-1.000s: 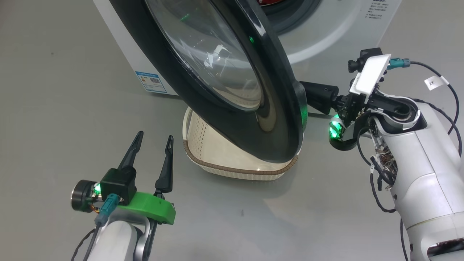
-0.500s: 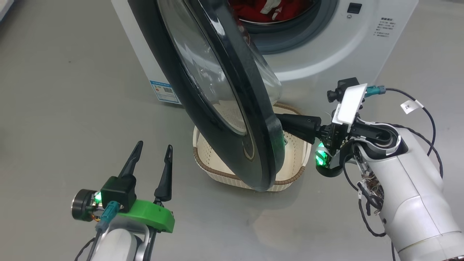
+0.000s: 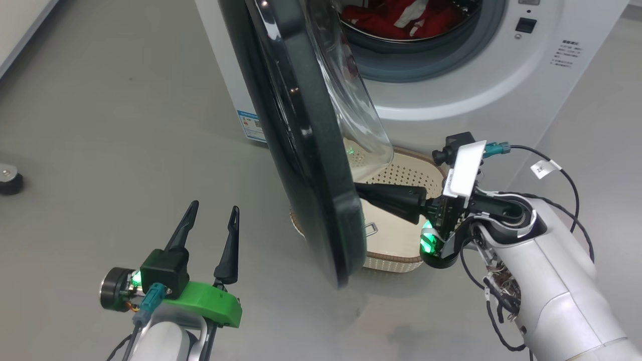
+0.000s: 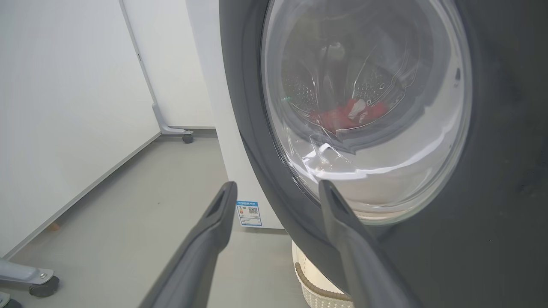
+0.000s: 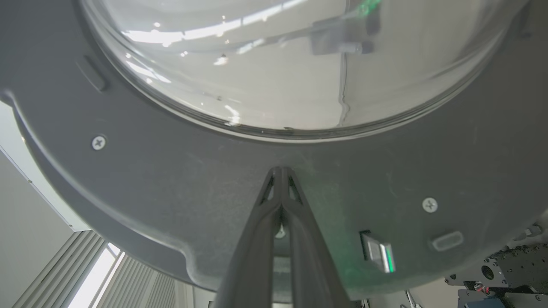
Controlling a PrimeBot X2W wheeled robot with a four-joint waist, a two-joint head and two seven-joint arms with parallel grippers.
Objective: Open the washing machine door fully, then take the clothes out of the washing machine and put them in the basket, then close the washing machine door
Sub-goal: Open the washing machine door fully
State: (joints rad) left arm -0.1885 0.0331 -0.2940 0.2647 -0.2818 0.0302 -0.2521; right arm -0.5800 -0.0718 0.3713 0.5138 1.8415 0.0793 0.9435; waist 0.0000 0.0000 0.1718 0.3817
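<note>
The washing machine door [image 3: 301, 150] stands edge-on in the head view, swung out from the white washing machine [image 3: 476, 90], its glass bowl [image 3: 358, 110] facing the drum. My right gripper [image 3: 360, 190] is shut, and its joined tips [image 5: 280, 173] touch the door's grey inner face [image 5: 171, 179] just below the glass. Red clothes [image 3: 401, 15] lie in the drum and also show through the glass [image 4: 346, 117]. The cream basket [image 3: 406, 175] sits on the floor under the door, partly hidden by it. My left gripper [image 3: 213, 210] is open and holds nothing, on the door's outer side [image 4: 252, 128].
A blue label [image 4: 248, 213] marks the machine's side. A white wall panel [image 4: 64, 107] and wheeled stand feet [image 4: 43, 285] lie to the left. A small dark caster [image 3: 7, 181] sits on the grey floor at the far left.
The door has swung further open, with the shut right gripper staying against its inner face. The head camera has shifted, so more of the drum and basket shows. The left gripper has moved a little.
</note>
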